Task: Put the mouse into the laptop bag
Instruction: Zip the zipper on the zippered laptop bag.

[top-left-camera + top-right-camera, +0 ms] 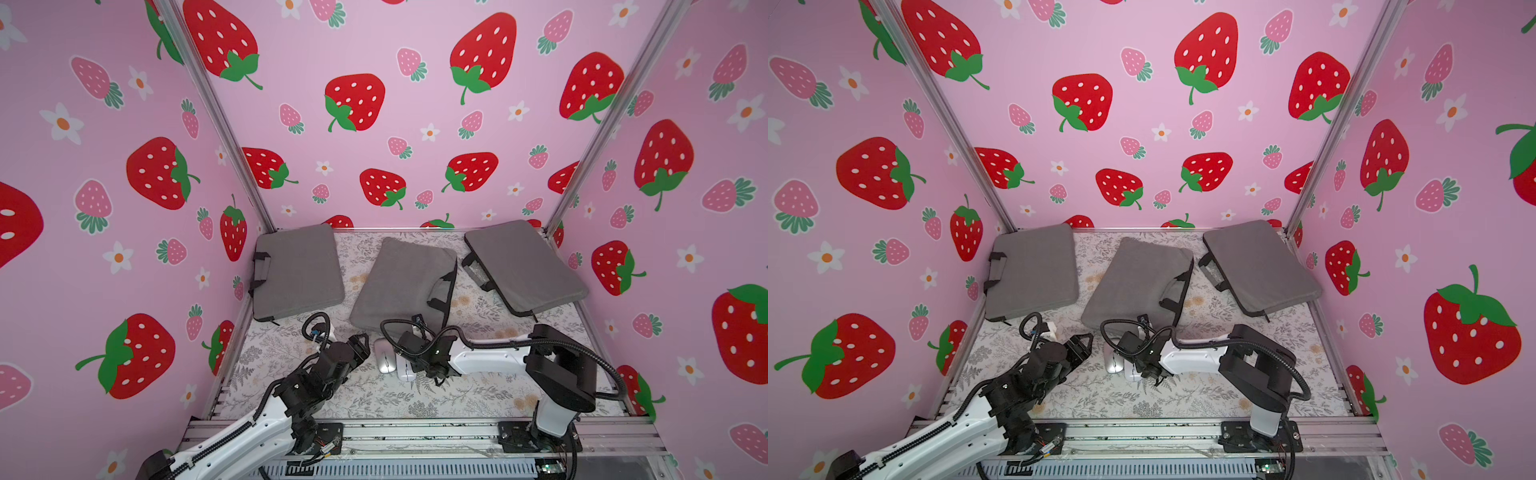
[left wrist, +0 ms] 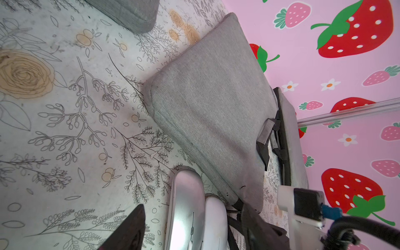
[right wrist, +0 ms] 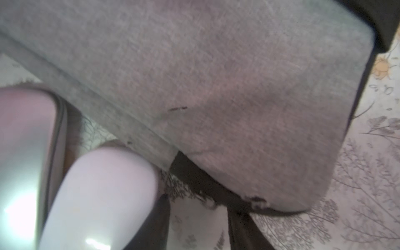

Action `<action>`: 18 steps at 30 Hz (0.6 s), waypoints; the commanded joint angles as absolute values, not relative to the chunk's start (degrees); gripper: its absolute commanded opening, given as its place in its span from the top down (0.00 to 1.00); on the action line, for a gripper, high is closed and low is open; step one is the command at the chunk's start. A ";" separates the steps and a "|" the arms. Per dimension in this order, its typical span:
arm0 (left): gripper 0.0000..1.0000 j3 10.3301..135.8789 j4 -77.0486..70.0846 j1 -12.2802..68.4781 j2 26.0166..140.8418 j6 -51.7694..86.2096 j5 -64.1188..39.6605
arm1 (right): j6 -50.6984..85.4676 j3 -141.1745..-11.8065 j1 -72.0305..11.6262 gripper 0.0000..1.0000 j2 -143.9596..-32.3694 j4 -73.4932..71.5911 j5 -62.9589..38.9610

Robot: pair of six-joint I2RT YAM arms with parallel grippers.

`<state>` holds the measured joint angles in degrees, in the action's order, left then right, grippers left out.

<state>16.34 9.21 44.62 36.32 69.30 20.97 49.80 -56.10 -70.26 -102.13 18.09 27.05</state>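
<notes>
The mouse, a white one, is seen on the worktop, just beside a silver mouse and before the middle laptop bag. The right gripper is lowered onto it; its fingers are part open; whether they are closing cannot be told. The left gripper is held with fingers spread, empty.

Left bag, middle bag and right bag fill the far tabletop, with narrow gaps between. The near strip lies open (silver mouse and white mouse block the centre).
</notes>
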 commanded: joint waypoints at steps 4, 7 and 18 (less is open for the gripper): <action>0.30 17.25 9.12 44.54 36.30 70.27 22.24 | 50.92 -56.25 -64.78 0.63 -103.23 20.98 30.61; 0.30 18.17 9.67 44.54 36.59 69.74 22.54 | 50.65 -54.43 -63.37 0.63 -101.71 20.96 31.76; 0.31 19.11 7.76 44.50 39.06 69.02 22.18 | 52.96 -56.28 -63.66 0.62 -103.93 21.99 30.82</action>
<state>16.45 8.71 44.62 38.61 69.23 20.93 50.33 -55.18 -62.57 -102.00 19.09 30.28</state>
